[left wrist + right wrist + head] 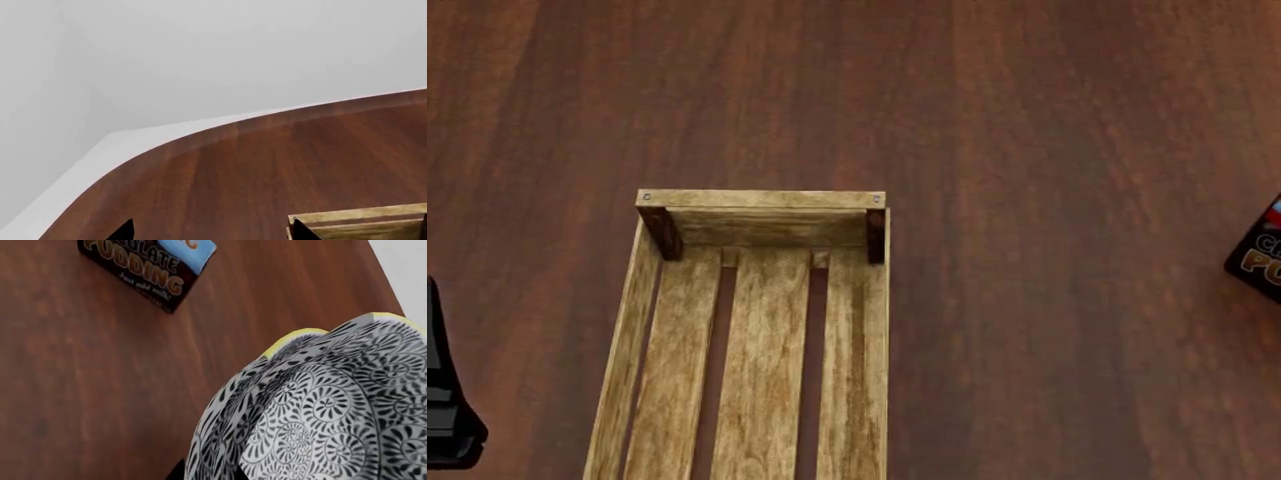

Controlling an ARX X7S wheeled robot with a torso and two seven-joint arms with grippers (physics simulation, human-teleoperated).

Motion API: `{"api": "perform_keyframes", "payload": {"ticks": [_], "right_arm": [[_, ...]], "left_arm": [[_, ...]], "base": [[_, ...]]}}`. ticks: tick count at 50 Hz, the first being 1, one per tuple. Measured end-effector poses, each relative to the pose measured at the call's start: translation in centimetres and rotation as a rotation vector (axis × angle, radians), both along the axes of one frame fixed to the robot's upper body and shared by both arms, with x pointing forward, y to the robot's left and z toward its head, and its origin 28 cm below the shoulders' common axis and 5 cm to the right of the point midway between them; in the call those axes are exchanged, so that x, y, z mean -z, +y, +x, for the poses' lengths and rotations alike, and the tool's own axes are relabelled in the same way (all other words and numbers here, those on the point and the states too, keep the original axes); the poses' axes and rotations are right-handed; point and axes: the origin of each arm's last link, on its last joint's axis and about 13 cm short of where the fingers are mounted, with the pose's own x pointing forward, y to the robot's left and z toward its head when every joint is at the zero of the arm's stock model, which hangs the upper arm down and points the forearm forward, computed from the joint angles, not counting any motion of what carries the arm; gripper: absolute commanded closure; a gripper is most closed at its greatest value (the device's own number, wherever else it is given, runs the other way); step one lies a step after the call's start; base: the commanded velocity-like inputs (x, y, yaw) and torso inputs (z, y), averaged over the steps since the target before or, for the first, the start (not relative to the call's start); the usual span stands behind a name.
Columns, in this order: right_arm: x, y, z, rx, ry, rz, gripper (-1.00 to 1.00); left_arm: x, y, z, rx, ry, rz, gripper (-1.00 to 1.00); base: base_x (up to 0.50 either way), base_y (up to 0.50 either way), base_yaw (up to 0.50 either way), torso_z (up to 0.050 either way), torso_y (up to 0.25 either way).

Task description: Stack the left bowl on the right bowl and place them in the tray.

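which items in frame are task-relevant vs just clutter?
Task-relevant:
- tray, light wooden crate, nothing in it where visible
- patterned bowl, black-and-white with yellow rim, close to the right wrist camera; a second bowl can't be confirmed

Clutter:
- pudding box, dark printed carton on the table, apart from the tray

Gripper states can't be told from these views.

The robot shows little: a glossy black arm housing (446, 400) with stepped ridges, and two black pointed left gripper (210, 230) fingertips

Pale weathered tray (761, 340), black-and-white swirl-patterned, yellow-rimmed bowl (320, 415), reddish-brown table (1068, 150)
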Motion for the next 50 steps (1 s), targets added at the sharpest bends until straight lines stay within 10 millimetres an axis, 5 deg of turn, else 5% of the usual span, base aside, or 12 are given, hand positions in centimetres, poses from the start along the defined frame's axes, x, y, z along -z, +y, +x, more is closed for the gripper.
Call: {"api": "perform_keyframes", "payload": {"ticks": [50], "right_arm": [[-5.8, 4.7, 1.0, -0.203, -0.072, -0.144, 1.0]], "left_arm": [[-0.8, 0.4, -1.4, -0.013, -0.039, -0.012, -1.0]], "base": [[0.0, 0.0, 0.0, 0.0, 0.0]]}}
